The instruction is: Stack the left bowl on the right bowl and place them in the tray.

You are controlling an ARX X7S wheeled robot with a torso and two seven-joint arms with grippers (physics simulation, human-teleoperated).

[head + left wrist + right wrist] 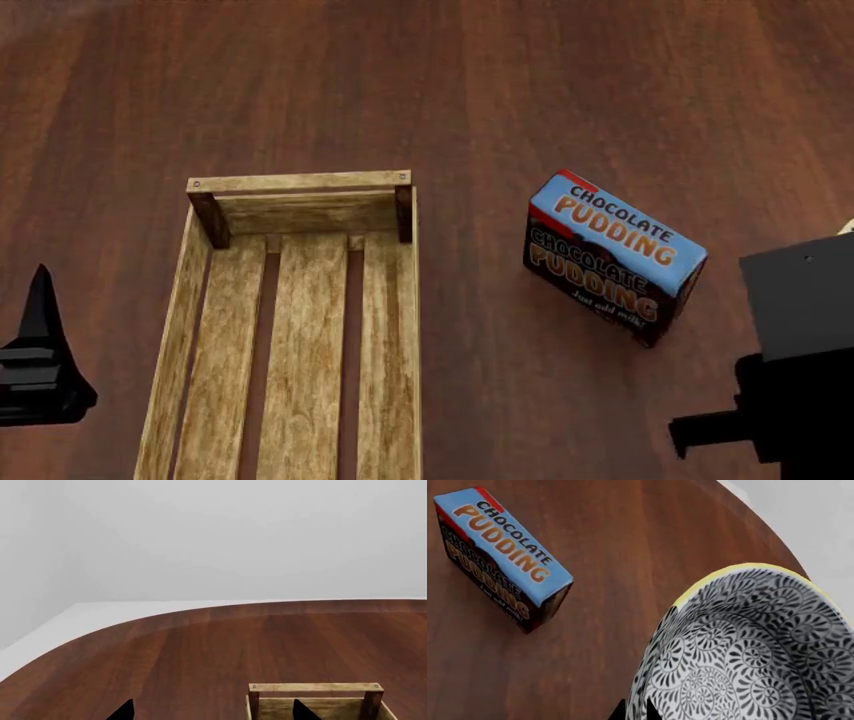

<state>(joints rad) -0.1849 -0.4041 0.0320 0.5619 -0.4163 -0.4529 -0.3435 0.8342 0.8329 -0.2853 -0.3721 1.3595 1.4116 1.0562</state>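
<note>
Tray (304, 330) long axis runs toward/away from robot.

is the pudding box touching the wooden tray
Apart. The head view shows a strip of bare table between the chocolate pudding box and the tray's right wall.

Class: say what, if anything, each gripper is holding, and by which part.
The right gripper grips the patterned bowl by its near rim, one fingertip inside and one outside. The left gripper is open and holds nothing, to the left of the tray.
</note>
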